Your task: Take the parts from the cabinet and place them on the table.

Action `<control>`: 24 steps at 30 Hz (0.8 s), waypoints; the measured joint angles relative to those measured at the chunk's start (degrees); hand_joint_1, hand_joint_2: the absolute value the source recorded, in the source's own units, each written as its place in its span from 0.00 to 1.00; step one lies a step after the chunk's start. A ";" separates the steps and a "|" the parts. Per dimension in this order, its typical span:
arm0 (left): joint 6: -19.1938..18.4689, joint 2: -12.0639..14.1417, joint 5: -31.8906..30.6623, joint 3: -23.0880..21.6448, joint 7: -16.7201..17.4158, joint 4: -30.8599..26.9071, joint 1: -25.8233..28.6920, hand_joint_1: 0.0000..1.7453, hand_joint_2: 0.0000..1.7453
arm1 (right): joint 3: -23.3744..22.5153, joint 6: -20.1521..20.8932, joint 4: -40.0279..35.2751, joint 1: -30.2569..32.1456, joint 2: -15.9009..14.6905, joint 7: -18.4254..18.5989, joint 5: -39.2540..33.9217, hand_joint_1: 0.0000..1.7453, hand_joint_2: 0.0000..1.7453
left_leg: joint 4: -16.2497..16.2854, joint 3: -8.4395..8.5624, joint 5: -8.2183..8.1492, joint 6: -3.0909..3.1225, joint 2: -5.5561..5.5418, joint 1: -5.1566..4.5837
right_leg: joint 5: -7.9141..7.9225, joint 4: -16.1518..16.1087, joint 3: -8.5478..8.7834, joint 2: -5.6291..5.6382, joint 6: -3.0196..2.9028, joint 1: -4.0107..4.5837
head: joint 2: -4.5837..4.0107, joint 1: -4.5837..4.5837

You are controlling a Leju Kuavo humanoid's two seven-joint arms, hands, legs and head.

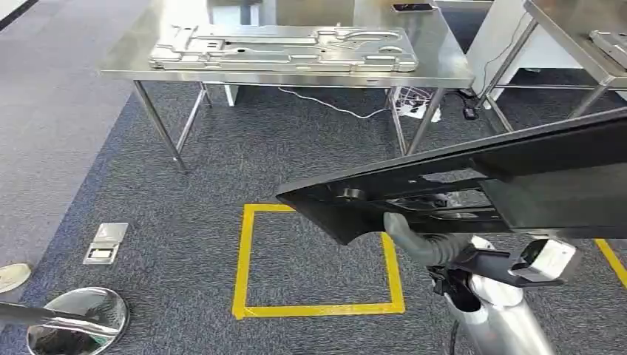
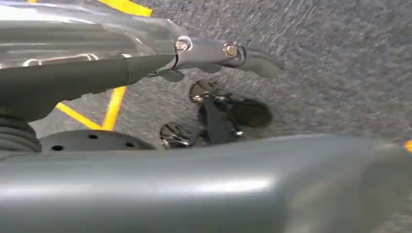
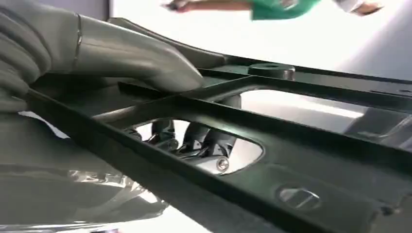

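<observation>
My right hand (image 1: 429, 240) grasps a black part (image 1: 444, 188), well short of the table (image 1: 444, 70); left hand's (image 2: 228, 53) state unclear.

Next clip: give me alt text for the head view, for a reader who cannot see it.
The robot's right hand holds a large flat black panel part above grey carpet with a yellow tape square. Ahead, a stainless steel table carries a silver pressed-metal part.
</observation>
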 joint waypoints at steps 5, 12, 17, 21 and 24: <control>0.02 -0.07 0.00 0.00 -0.02 0.00 -0.10 0.00 1.00 | -0.04 -0.02 0.33 -0.02 0.00 0.35 0.17 1.00 1.00 | -0.01 2.10 -1.66 -0.54 0.28 0.00 | 7.65 -13.81 4.31 -1.44 -1.39 0.82 | 0.00 -0.13; 0.11 -0.13 0.00 0.00 0.00 0.00 -0.39 0.00 1.00 | -0.02 -0.02 0.20 -0.54 0.24 0.35 -0.05 1.00 1.00 | 6.81 -0.15 -4.73 -2.85 0.38 0.09 | 7.83 -15.86 7.13 -1.23 -3.26 0.20 | 0.00 -0.09; 0.13 -0.13 -0.02 0.02 0.02 0.00 0.08 0.00 1.00 | -0.02 -0.02 0.31 -0.05 0.24 0.09 -0.13 1.00 1.00 | 10.73 -6.02 -3.14 -3.62 0.39 0.41 | 6.13 -15.85 8.81 -0.44 -3.01 0.18 | 0.00 -0.09; 0.11 0.04 -0.02 0.00 0.00 0.00 -0.06 0.00 1.00 | -0.04 0.00 0.41 -0.10 0.24 -0.28 -0.11 1.00 1.00 | 0.95 -3.53 0.23 -2.15 0.26 -0.54 | 5.00 -16.14 10.08 -0.29 -2.26 0.02 | 0.00 -0.11; 0.09 0.11 -0.04 0.02 -0.02 0.00 0.36 0.00 1.00 | -0.11 0.00 0.26 0.28 0.22 -0.59 -0.02 1.00 1.00 | 0.12 -2.29 1.89 -1.08 0.00 -0.43 | 5.38 -15.53 10.83 -0.29 -0.94 0.16 | -0.02 -0.07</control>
